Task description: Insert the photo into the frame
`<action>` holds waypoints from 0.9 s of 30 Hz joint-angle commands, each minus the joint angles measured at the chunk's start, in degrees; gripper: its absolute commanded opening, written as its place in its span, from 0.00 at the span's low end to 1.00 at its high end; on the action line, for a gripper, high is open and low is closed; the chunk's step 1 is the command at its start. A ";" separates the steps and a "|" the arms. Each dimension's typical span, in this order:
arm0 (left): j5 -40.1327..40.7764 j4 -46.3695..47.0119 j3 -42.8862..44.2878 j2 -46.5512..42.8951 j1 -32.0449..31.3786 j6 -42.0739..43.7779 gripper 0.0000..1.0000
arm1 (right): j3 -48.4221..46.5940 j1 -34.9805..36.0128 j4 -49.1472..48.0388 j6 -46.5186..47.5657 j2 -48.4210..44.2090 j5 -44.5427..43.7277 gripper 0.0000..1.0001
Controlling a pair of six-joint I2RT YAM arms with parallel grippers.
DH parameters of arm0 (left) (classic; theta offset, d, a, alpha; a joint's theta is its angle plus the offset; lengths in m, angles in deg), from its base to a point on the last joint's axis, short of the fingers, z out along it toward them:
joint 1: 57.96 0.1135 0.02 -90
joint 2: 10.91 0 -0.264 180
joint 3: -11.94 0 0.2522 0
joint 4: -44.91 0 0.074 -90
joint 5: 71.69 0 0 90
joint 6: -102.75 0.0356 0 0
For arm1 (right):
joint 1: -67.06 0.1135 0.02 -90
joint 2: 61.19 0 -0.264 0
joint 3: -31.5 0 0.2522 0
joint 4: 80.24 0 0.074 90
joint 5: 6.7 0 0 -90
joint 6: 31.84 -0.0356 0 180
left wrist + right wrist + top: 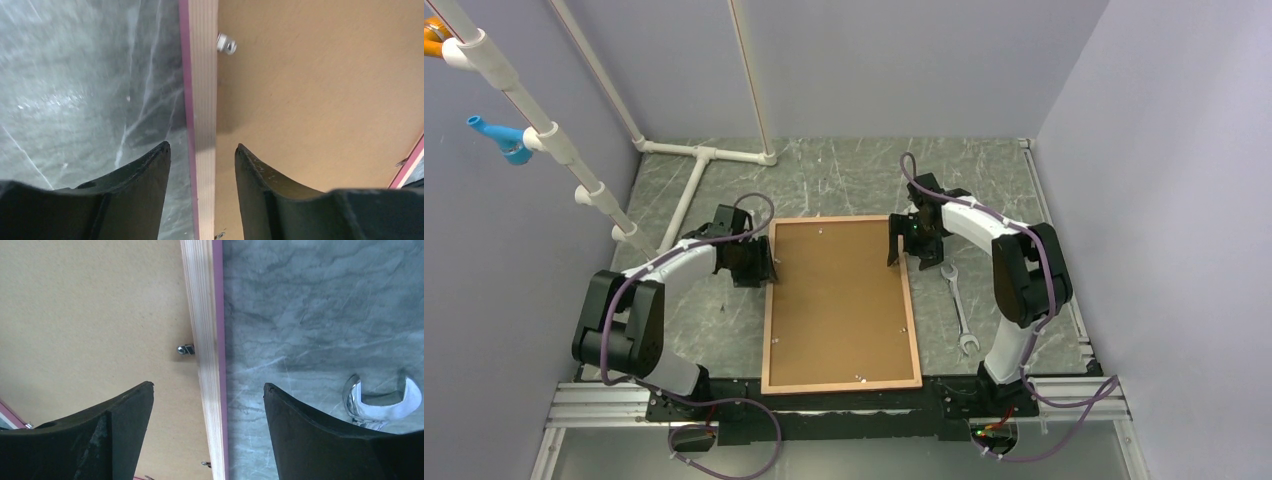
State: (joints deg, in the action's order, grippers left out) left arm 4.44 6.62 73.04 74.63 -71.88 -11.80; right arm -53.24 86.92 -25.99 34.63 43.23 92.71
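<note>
With left gripper (202, 145) part open and empty, straddles left rail of the frame (202, 75); with right gripper (208, 384) spread wide and empty, straddles right rail; finds frame flat on the table (844, 180), back up, backing board (839, 300) inside, wrench (959, 308) just beside right rail

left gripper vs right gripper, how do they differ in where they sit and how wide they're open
The left gripper straddles the frame's left rail; the right gripper straddles its right rail. The left gripper's jaws look closer together than the right gripper's. A wrench lies beside the right gripper, not the left gripper. Shared: both are open, one jaw over the brown backing board, one over the table, gripping nothing.
</note>
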 commanded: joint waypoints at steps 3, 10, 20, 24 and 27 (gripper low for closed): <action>-3.11 3.50 -4.72 -1.91 -1.81 -1.29 0.43 | 3.74 -0.10 -0.83 0.12 -4.89 0.55 0.83; -5.77 6.98 -6.16 0.82 -3.65 -4.52 0.00 | 6.06 -1.66 -1.90 -0.37 -7.71 5.01 0.83; 1.76 15.71 -9.40 -3.57 -3.51 -21.77 0.00 | 5.58 -3.62 -0.12 -1.15 -12.49 3.18 0.82; 5.35 18.24 -10.05 -4.43 -3.25 -27.65 0.00 | 6.64 -3.64 -0.24 -2.35 -15.10 0.88 0.82; 9.54 18.88 -10.42 -5.51 -3.12 -31.96 0.00 | 7.88 -3.67 -0.50 -3.18 -17.18 -0.17 0.89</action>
State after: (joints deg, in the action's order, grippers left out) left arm 7.29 18.38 63.16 71.24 -75.72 -31.67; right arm -46.68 83.37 -26.19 33.23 30.12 95.23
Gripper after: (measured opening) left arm 0.090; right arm 0.845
